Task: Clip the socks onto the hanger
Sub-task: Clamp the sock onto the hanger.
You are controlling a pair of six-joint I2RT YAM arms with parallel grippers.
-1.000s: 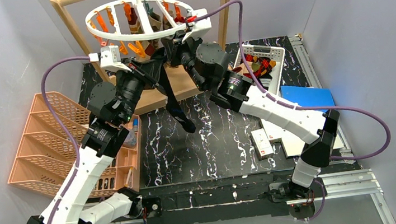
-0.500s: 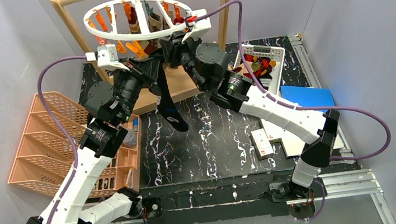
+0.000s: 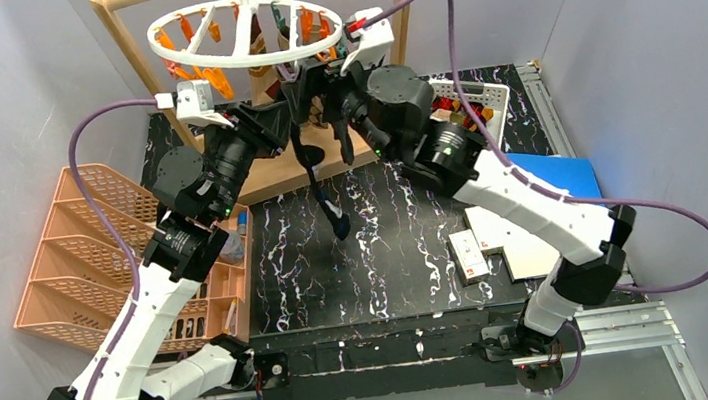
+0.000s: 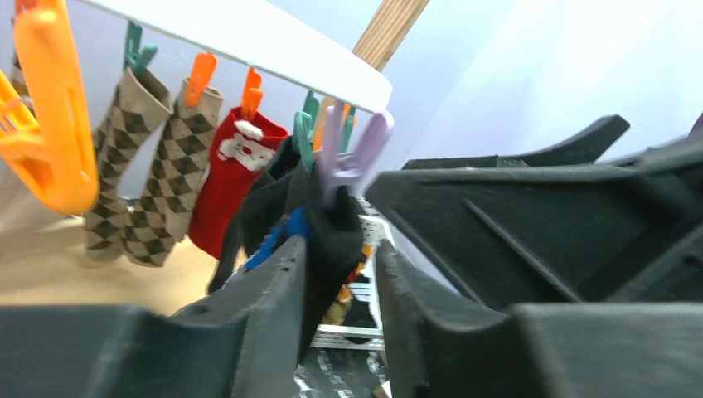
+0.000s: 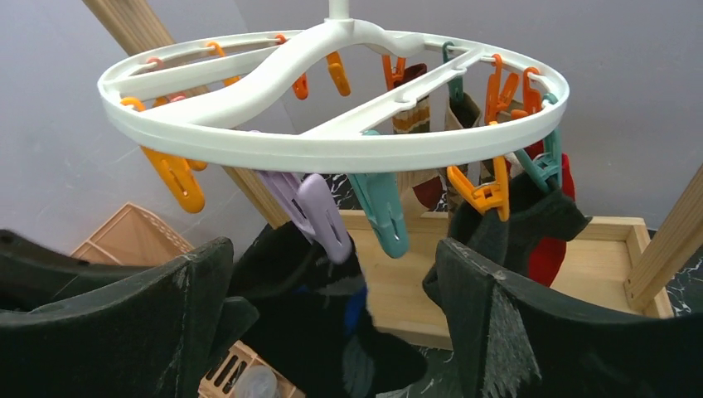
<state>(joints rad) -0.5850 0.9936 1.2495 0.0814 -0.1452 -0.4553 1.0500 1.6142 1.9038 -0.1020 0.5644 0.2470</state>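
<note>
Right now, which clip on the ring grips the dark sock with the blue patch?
The lilac clip, the only one of that colour on the hanger; it bites the top of the dark sock. The teal clip beside it hangs empty.

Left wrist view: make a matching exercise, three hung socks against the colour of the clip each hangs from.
Socks:
1. black sock
2. red sock
3. leftmost argyle sock

Clips:
A. orange clip
B. teal clip
C. lilac clip

Pairs: 1-C, 2-A, 3-B
</note>
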